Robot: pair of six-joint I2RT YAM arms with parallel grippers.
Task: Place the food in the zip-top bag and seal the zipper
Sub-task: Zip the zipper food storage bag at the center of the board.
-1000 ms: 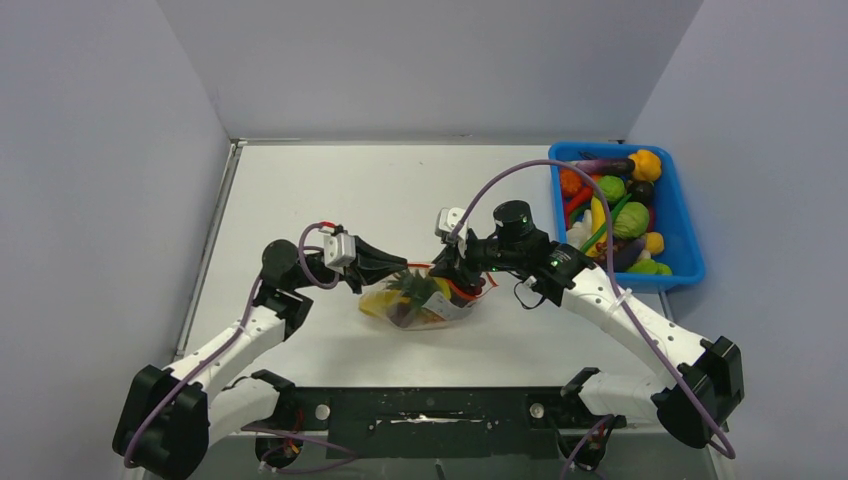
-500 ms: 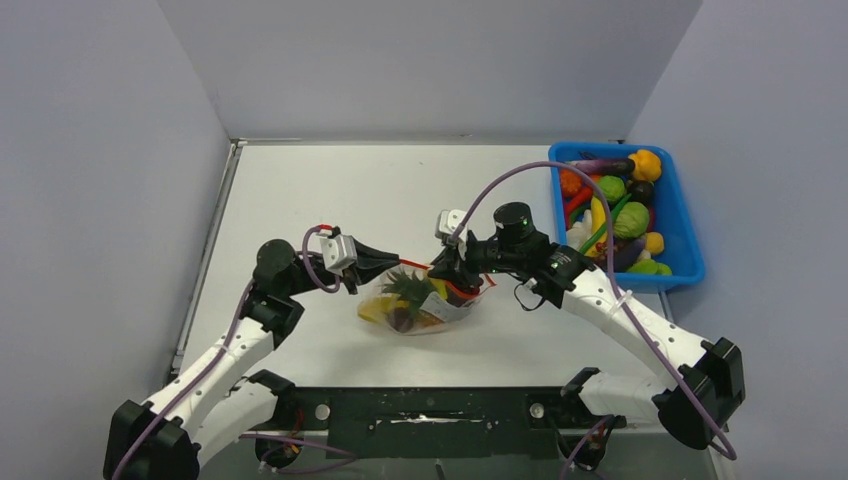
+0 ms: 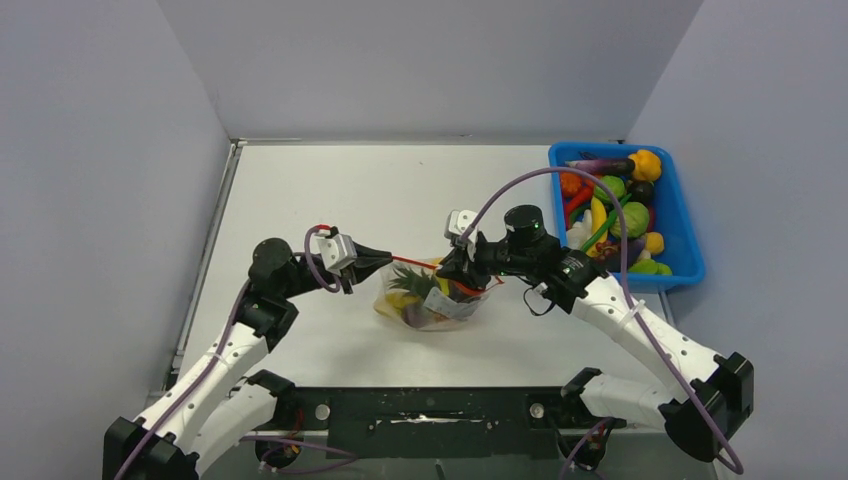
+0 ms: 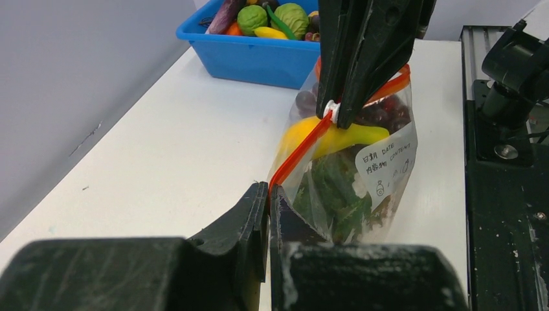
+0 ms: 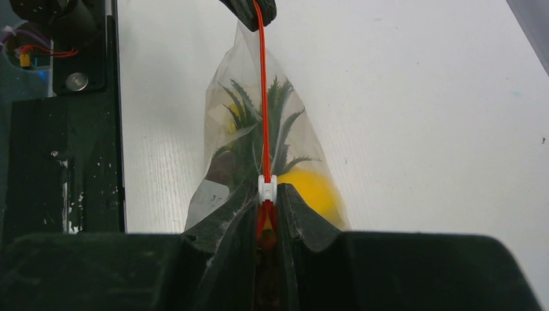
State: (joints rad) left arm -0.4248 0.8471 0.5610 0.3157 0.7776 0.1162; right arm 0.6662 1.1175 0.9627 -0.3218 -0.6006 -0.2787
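The colourful plastic toy food (image 4: 299, 133) is packed in the clear crinkly bag (image 3: 432, 310), its thin red zipper (image 5: 263, 97) clamped by left gripper (image 3: 387, 259) and right gripper (image 3: 453, 279), sealing seemingly unfinished.

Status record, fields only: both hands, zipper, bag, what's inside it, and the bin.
left hand: shut on one end of the zipper
right hand: shut on the zipper at its white slider
zipper: stretched straight between the hands
zip-top bag: hanging upright below the zipper
food in bag: banana, grapes, pineapple crown
blue bin: far right, holds more toy food
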